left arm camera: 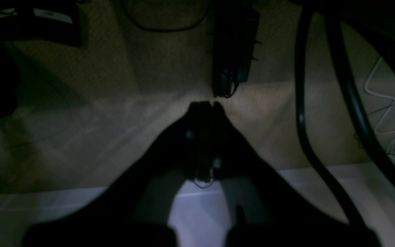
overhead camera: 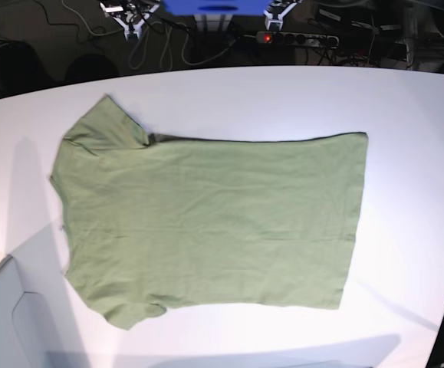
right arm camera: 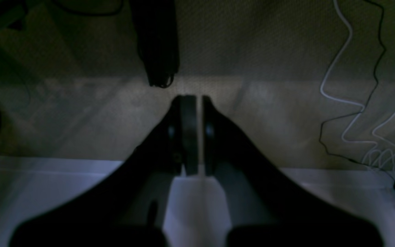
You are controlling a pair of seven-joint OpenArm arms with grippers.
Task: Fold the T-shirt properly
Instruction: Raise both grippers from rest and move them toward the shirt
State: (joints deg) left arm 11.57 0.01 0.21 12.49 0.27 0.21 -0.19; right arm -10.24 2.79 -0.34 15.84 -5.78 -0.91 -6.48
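The olive-green T-shirt (overhead camera: pixel 206 218) lies spread flat on the white table (overhead camera: pixel 406 115), neck end to the left and hem to the right. One sleeve points to the back left and the other to the front left. Both grippers show at the top of the base view. In the left wrist view my left gripper (left arm camera: pixel 204 103) is dark, its fingers pressed together and empty, hanging past the table edge (left arm camera: pixel 321 171) over the carpet. In the right wrist view my right gripper (right arm camera: pixel 198 99) has only a sliver between its fingers and holds nothing. The shirt is out of both wrist views.
Beige carpet (left arm camera: pixel 98 113) lies below the table edge in both wrist views. Thick black cables (left arm camera: pixel 300 103) and thin white wires (right arm camera: pixel 341 92) run over it. A power strip (overhead camera: pixel 294 37) and more cables lie behind the table. A grey panel (overhead camera: pixel 3 322) sits at the front left corner.
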